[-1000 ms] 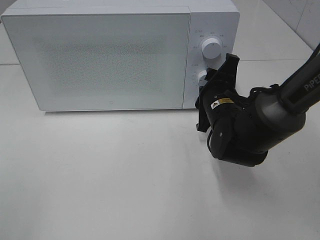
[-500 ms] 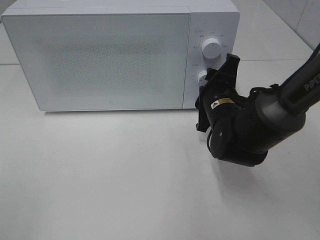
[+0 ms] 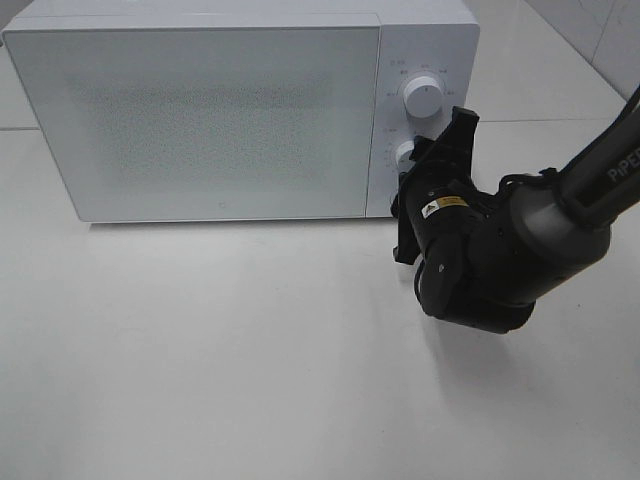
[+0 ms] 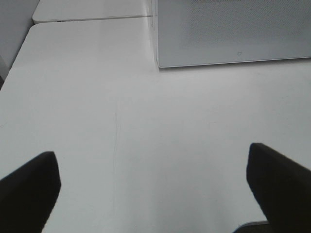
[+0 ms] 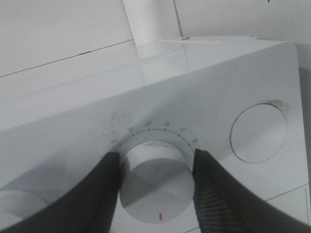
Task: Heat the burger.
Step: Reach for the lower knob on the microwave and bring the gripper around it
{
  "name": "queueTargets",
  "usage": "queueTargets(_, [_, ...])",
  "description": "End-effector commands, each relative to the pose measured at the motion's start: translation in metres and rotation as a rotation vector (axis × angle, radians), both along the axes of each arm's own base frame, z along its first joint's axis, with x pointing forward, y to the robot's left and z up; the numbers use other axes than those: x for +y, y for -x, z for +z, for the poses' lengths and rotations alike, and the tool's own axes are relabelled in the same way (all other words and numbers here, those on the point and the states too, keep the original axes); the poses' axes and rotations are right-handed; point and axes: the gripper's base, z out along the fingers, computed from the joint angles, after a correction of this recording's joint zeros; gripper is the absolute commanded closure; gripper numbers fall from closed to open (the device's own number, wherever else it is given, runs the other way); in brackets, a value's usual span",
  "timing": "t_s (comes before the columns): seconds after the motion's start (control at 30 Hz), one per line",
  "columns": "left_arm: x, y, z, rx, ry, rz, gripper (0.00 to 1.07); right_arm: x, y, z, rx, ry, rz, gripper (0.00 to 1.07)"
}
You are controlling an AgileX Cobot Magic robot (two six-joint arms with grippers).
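A white table (image 3: 250, 350) takes up most of the room, and the white microwave (image 3: 250, 10) stands at its back edge. It is the only thing here that could hold anything. Its door (image 3: 200, 120) is shut and the panel is frosted, so from where I stand I can't see what is inside. The burger shows in none of the views, and I cannot tell where it is.

The black right arm (image 3: 520, 240) reaches in from the right side to the microwave's control panel. The right gripper (image 5: 155, 165) is about half closed, and its two fingers (image 5: 104, 194) press on either side of the lower dial (image 5: 153, 189). That dial is white with a small red mark at its edge. The upper dial (image 3: 423, 97) stands free above it, and a flat round button (image 5: 257, 132) sits on the panel just beside the gripped dial.

The left gripper (image 4: 155, 189) hangs over bare table near the microwave's front corner, with its jaws spread wide and nothing between them.
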Motion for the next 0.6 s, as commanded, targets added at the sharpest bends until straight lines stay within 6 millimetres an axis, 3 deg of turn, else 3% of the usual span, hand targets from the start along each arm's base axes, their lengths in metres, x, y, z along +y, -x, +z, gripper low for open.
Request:
queueTargets(0.03, [0.0, 0.003, 0.001, -0.04, 0.006, 0.004, 0.09, 0.001, -0.007, 0.025, -0.223, 0.028, -0.02, 0.73])
queueTargets(0.2, [0.0, 0.003, 0.001, -0.04, 0.006, 0.004, 0.09, -0.002, -0.006, 0.024, -0.212, 0.039, -0.049, 0.69])
queueTargets(0.3, [0.0, 0.003, 0.001, -0.04, 0.006, 0.004, 0.09, -0.003, -0.006, 0.027, -0.214, 0.066, -0.046, 0.6])
queueTargets(0.33, [0.0, 0.003, 0.001, -0.04, 0.006, 0.004, 0.09, -0.005, -0.003, 0.03, -0.21, 0.1, -0.044, 0.52])
queueTargets(0.37, [0.0, 0.003, 0.001, -0.04, 0.006, 0.004, 0.09, -0.005, -0.003, 0.03, -0.21, 0.1, -0.044, 0.52])
queueTargets(0.43, [0.0, 0.003, 0.001, -0.04, 0.006, 0.004, 0.09, -0.008, 0.002, 0.033, -0.201, 0.153, -0.038, 0.39])
queueTargets(0.6, [0.0, 0.003, 0.001, -0.04, 0.006, 0.004, 0.09, -0.01, 0.012, 0.032, -0.146, 0.2, 0.042, 0.3])
